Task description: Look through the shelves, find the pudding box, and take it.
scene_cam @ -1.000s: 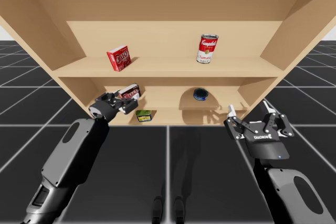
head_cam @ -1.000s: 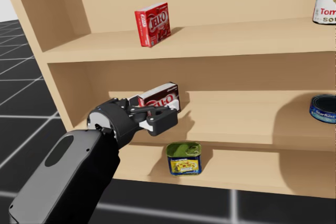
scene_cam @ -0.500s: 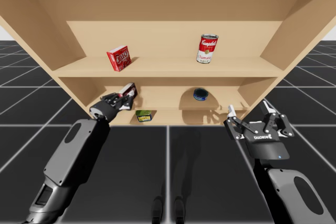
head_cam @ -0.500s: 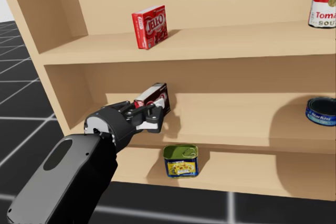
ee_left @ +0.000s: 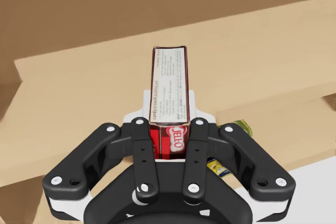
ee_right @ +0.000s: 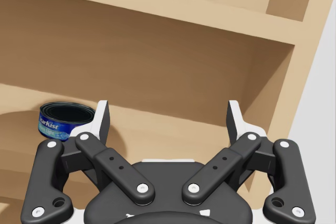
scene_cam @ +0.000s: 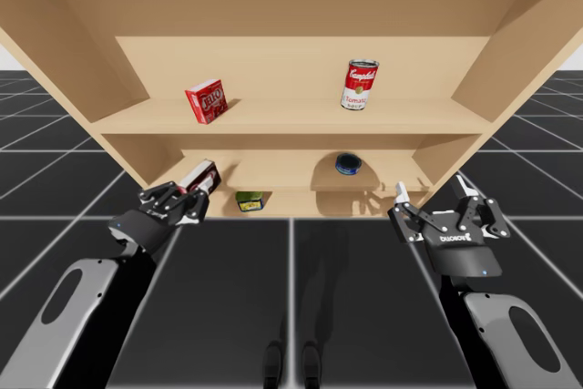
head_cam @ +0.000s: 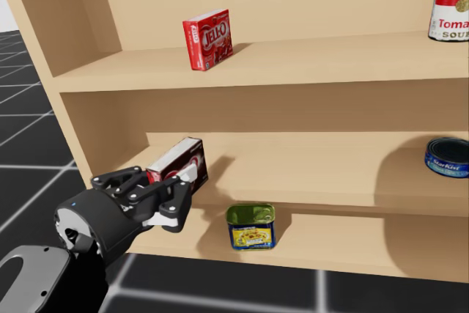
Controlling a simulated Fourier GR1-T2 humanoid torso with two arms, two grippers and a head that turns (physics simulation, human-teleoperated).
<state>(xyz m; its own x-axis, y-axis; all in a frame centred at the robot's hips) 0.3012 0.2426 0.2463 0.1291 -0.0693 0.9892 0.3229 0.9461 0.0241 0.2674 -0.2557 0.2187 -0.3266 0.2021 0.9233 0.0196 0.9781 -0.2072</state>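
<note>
My left gripper [scene_cam: 187, 199] [head_cam: 179, 194] [ee_left: 168, 139] is shut on a dark red pudding box [scene_cam: 199, 177] [head_cam: 176, 163] [ee_left: 168, 95], held just outside the front edge of the middle shelf [scene_cam: 282, 170] at its left end. The box juts forward from between the fingers. A second, brighter red box [scene_cam: 207, 101] [head_cam: 208, 38] stands on the top shelf at the left. My right gripper [scene_cam: 434, 199] [ee_right: 167, 121] hangs open in front of the shelves' right end, nothing between its fingers.
A red-and-white can [scene_cam: 360, 85] [head_cam: 453, 1] stands on the top shelf, right. A flat blue can [scene_cam: 348, 164] [head_cam: 447, 157] [ee_right: 65, 120] lies on the middle shelf. A green-and-yellow tin [scene_cam: 249, 200] [head_cam: 250, 226] sits on the bottom shelf, close to my left gripper.
My left arm has drawn back and down toward me, carrying the dark red box out of the middle shelf. My head has turned slightly. The right arm is still.
</note>
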